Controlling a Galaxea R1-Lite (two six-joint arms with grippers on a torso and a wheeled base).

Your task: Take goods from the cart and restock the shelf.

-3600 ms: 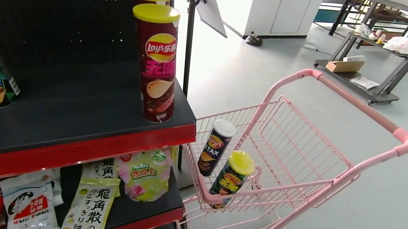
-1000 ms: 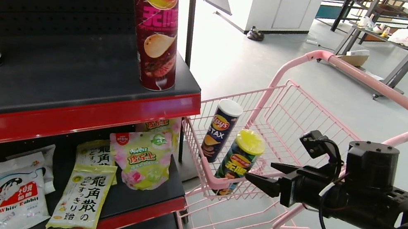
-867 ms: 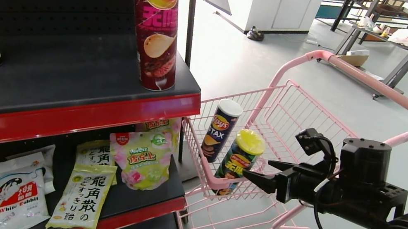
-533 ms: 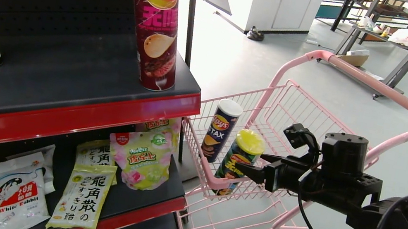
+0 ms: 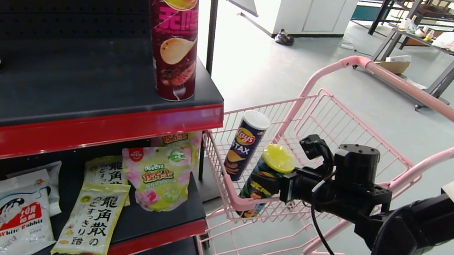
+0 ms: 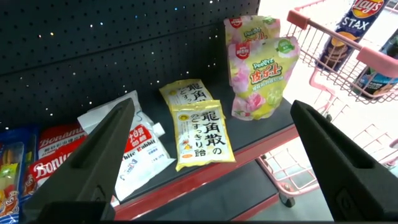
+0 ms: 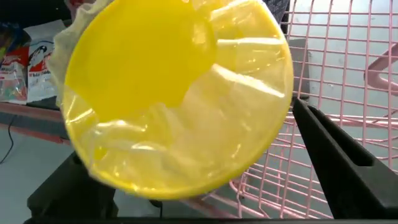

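**Right gripper** [image 5: 264, 183] – the jaws are spread and bracket the yellow-lidded can [image 5: 278, 157] just below its lid, one finger on each side. In the right wrist view the lid sits between the two fingers. Contact with the wall cannot be confirmed, so treat the can as not yet clamped.

**Left gripper** [image 6: 211, 109] – the jaws are wide apart and hold nothing. It hangs in front of the snack bags [image 6: 202, 134] on the lower shelf level.

**Location of the can:** it stands in the front corner of the pink cart [image 5: 402, 86], tilted, just beside the white-lidded can [image 5: 243, 149]. The cart is beside the shelf [image 5: 68, 127].

**Handling (judgement):** the can is probably a light cardboard tube. It should be stiff along its length, but the wall may dent under hard pressure. The glossy print is likely slippery. Take hold of the body below the lid and above the wire rim, never on the plastic lid, which may pop off. Use moderate force, then lift straight up to clear the basket.
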